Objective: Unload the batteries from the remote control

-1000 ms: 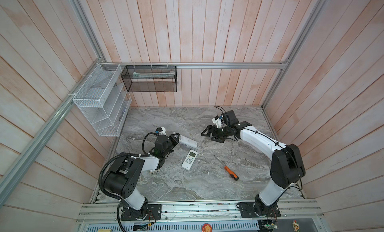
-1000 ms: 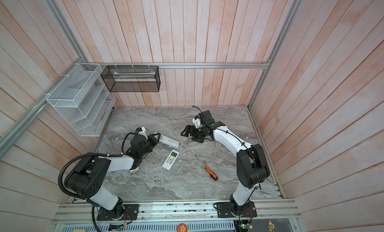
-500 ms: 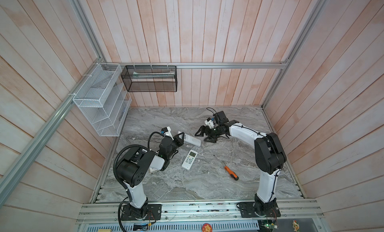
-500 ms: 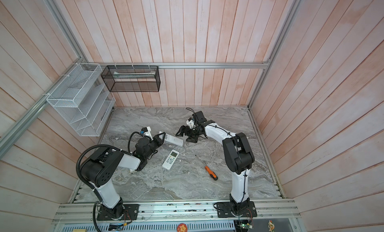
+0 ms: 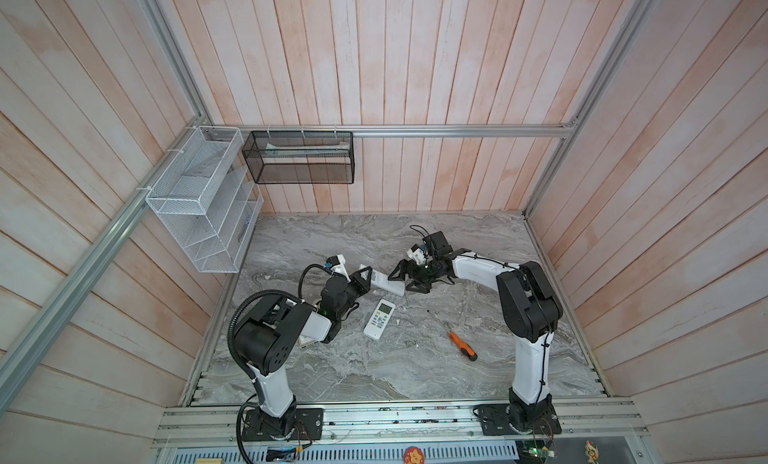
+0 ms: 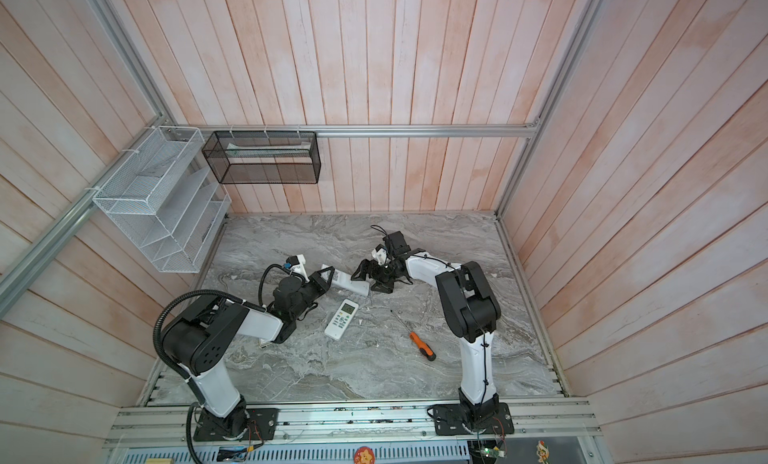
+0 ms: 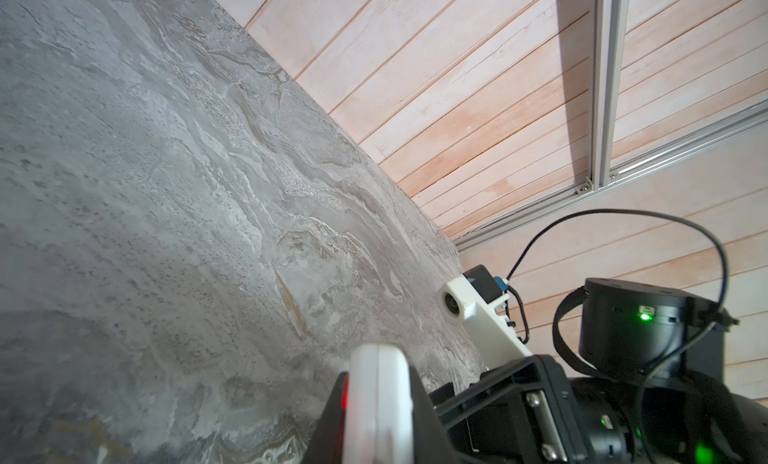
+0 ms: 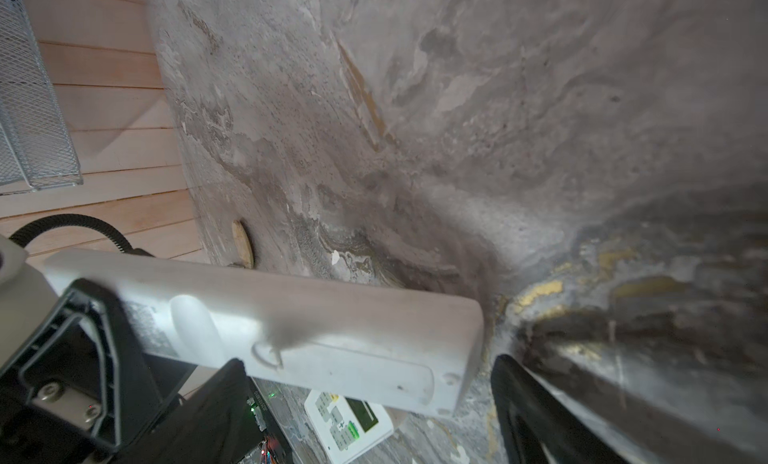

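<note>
On the grey marble table (image 5: 374, 378) the job looks barely begun. No batteries show loose anywhere, so by the look of it they are all yet to come out. The left gripper (image 5: 365, 276) pinches the 9 o'clock end of the long white remote control (image 5: 384, 284). The remote sits just toward 12 o'clock of the table's middle and appears held clear of the surface, its back facing the right wrist camera. The right gripper (image 5: 409, 279) hangs at the remote's 3 o'clock end with its fingers spread wide, holding nothing; whether a fingertip touches the casing cannot be told. A second remote (image 5: 379, 319), display and buttons up, lies at 6 o'clock of the held one. An orange-handled screwdriver (image 5: 461, 345) lies toward 4 o'clock, well apart. In the right wrist view the battery cover (image 8: 353, 370) appears flush and closed, with a small thumb catch at one end. What seems left is opening that cover and taking out each cell.
</note>
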{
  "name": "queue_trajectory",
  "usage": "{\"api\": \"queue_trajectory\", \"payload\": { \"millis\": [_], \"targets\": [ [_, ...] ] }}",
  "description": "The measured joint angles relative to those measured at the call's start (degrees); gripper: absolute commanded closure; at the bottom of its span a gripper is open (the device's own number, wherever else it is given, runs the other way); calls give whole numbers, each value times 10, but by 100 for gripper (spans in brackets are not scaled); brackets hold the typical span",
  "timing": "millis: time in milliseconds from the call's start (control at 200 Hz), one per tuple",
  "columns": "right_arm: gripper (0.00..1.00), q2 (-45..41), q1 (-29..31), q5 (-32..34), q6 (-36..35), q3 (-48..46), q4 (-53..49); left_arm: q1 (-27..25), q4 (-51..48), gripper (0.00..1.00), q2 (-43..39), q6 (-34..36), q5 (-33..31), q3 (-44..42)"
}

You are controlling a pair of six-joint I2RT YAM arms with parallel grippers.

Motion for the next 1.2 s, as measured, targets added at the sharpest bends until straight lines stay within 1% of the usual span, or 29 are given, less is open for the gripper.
{"api": "queue_trajectory", "payload": {
  "millis": [430, 780, 920, 1010, 1200],
  "targets": [
    [8, 9, 9, -5, 2, -3, 12, -2, -10, 100, -6, 1, -2, -4],
    [16, 28, 10, -9, 2, 18, 8, 3, -9, 100, -6, 1, -9, -4],
    [16, 31, 11, -2, -5, 30, -10, 3, -10, 100, -6, 1, -10, -4],
    [14, 35, 14, 7, -14, 45, -31, 3, -11, 100, -6, 1, -11, -4],
    [10, 48, 25, 51, -42, 99, -103, 6, -14, 100, -8, 5, -15, -4]
  ]
}}
